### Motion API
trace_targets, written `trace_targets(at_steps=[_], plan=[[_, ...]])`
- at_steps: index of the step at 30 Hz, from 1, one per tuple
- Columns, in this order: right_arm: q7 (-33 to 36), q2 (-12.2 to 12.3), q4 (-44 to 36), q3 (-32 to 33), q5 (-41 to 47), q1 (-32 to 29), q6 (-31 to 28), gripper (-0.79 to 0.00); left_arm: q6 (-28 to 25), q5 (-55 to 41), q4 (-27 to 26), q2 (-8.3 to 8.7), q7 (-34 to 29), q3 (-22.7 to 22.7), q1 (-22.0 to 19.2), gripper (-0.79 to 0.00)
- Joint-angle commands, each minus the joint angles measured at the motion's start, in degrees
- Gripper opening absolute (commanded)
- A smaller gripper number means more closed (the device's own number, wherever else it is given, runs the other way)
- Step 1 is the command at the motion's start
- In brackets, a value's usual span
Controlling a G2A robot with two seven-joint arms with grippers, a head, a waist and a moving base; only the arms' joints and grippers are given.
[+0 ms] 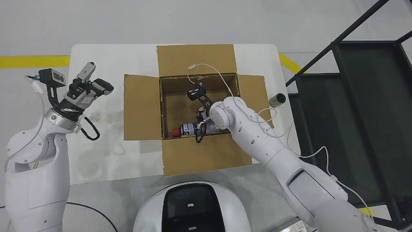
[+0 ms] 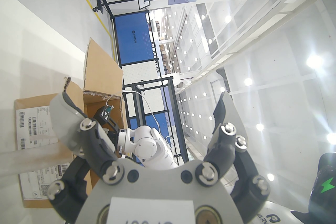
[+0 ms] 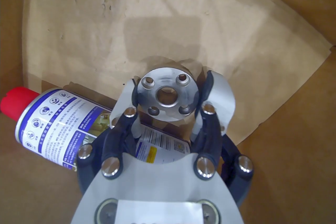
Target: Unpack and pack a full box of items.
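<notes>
The right gripper (image 3: 170,95), reaching down inside the open cardboard box (image 1: 141,106), has its fingers (image 3: 223,99) closing on a round metal flange (image 3: 165,80), one on each side of its rim, with the drilled face turned towards the wrist. The flange is low over the box floor; whether it touches cannot be told. A spray can (image 3: 52,125) lies on its side just beside it, passing under the wrist, its long axis along the box wall nearest the robot and its red cap towards the robot's left. Whichever way the flange goes next, the can is the close neighbour: bare cardboard lies ahead of the fingers, and a straight rise looks free of the walls. The left gripper (image 2: 143,109) sits well apart over the white worktop (image 1: 116,154) to the left of the box, fingers spread wide and empty. A small cylinder (image 1: 278,98) rests on the worktop beyond the box's right flap.
</notes>
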Motion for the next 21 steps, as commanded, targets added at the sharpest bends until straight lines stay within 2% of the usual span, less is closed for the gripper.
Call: trace_targets(at_steps=[1, 3, 10, 21], plan=[[-0.07, -0.11, 0.24, -0.06, -0.17, 0.16, 0.07, -0.699, 0.0, 0.0, 0.0, 0.0, 0.0, 0.0, 0.0, 0.0], [-0.2, -0.22, 0.36, -0.11, -0.44, 0.33, 0.34, -0.785, 0.0, 0.0, 0.0, 0.0, 0.0, 0.0, 0.0, 0.0], [0.27, 0.37, -5.75, 1.13, -3.05, -1.35, 1.67, -0.785, 0.0, 0.0, 0.0, 0.0, 0.0, 0.0, 0.0, 0.0], [6.37, 4.25, -29.82, 9.81, -8.18, -12.27, -1.39, -0.785, 0.0, 0.0, 0.0, 0.0, 0.0, 0.0, 0.0, 0.0]])
